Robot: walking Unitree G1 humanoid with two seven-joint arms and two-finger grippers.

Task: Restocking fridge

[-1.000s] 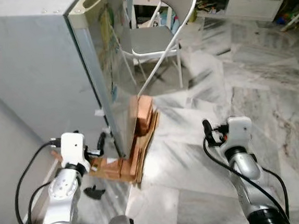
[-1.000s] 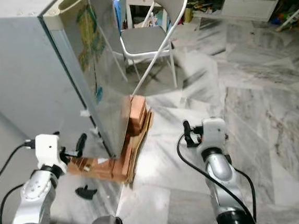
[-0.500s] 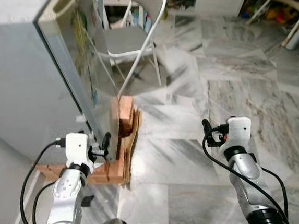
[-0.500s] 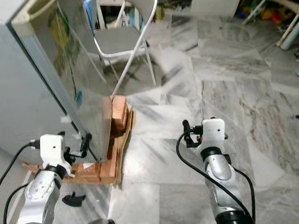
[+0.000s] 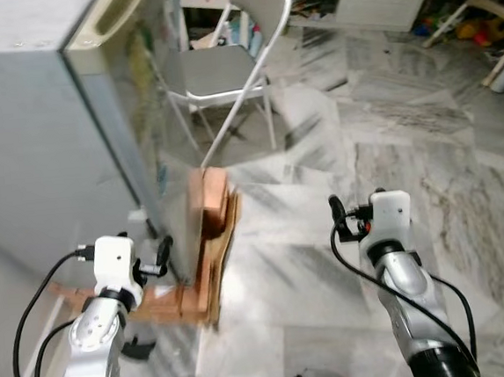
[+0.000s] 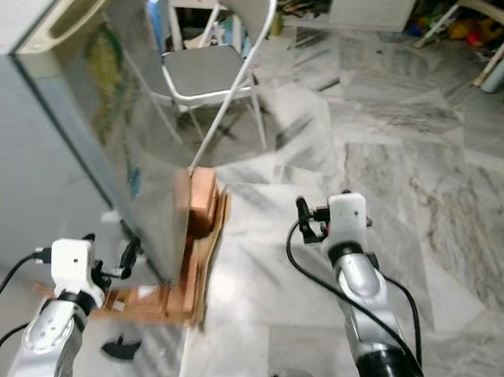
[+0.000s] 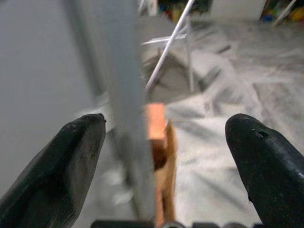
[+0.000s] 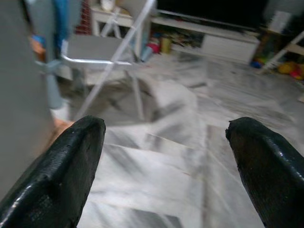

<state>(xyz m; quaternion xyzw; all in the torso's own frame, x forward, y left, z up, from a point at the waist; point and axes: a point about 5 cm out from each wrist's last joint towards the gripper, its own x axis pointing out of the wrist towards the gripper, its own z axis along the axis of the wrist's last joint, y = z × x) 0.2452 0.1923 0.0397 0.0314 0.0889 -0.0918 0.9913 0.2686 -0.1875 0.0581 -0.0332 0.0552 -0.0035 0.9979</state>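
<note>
The grey fridge (image 5: 44, 127) stands at the left, its door shut and its front corner just beyond the left hand (image 7: 164, 156), whose two fingers are spread wide with nothing between them. Reddish-brown blocks on a flat brown sheet lie under the fridge's base on the marble floor (image 5: 389, 141). The right hand (image 8: 166, 161) hovers over the floor to the right, fingers likewise parted and empty. A white folding chair (image 6: 214, 59) stands farther back.
</note>
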